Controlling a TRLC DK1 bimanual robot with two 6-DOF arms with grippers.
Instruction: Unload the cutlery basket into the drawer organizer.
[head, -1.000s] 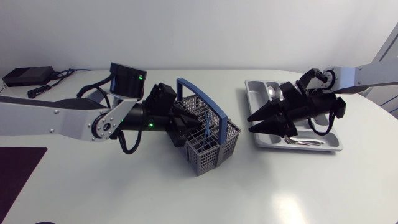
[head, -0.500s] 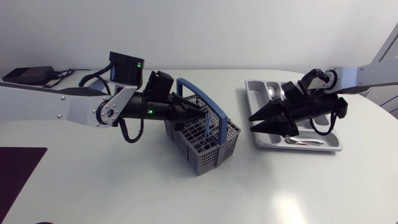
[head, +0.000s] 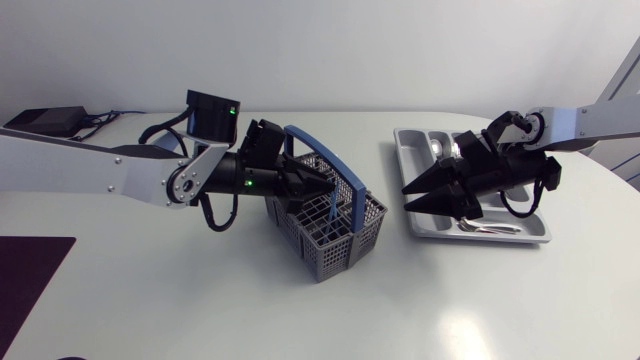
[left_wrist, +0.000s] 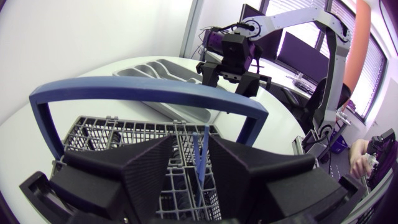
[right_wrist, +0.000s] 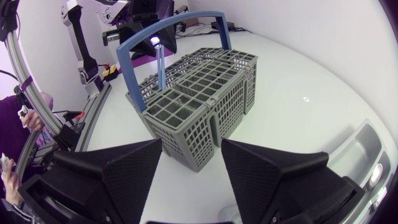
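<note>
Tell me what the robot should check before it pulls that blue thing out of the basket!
1. Is the blue utensil between the fingers of the left gripper? Ok, it stands upright there.
2. Is the grip closed on it? Not ok, gaps show on both sides.
3. Is the basket and its handle out of the lifting path? Cannot tell.
4. Is the right gripper away from the basket? Ok, it hovers open over the edge of the organizer.
5. Is there room in the organizer? Ok, bare compartments show.
</note>
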